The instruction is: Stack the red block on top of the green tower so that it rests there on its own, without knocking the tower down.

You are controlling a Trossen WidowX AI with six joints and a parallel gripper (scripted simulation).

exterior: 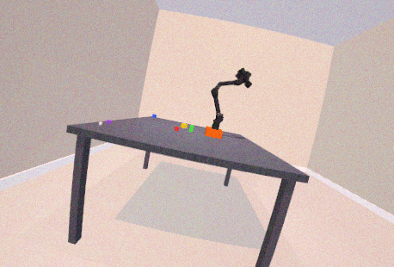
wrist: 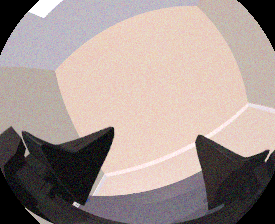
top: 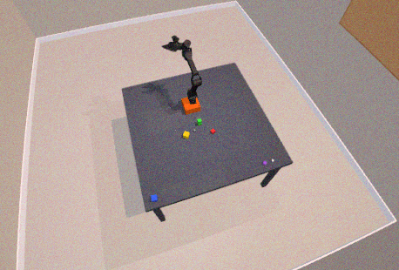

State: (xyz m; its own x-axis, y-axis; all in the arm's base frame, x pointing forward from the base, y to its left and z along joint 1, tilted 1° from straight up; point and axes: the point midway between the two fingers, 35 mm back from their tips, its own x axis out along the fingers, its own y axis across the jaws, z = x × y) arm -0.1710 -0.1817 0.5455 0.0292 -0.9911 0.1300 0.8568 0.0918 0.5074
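A small red block [top: 213, 131] [exterior: 176, 128] lies on the dark table [top: 226, 101] [exterior: 142, 136], in front of the arm's orange base [top: 191, 106] [exterior: 213, 132]. The green tower [top: 199, 121] [exterior: 191, 128] stands upright a little to its left, nearer the base. My gripper [top: 167, 46] [exterior: 246, 78] [wrist: 157, 136] is open and empty. It is raised high above the back of the table, far from both blocks. The wrist view shows the two finger tips, walls, some ceiling and the floor edge.
A yellow block [top: 185, 134] [exterior: 183, 125] lies left of the green tower, with a tiny grey piece [top: 194, 130] between them. A blue block [top: 153, 198] [exterior: 154, 115] sits at the front left corner. A purple piece [top: 265, 162] [exterior: 108, 121] and a white piece [top: 273, 160] [exterior: 101, 123] lie at the front right corner.
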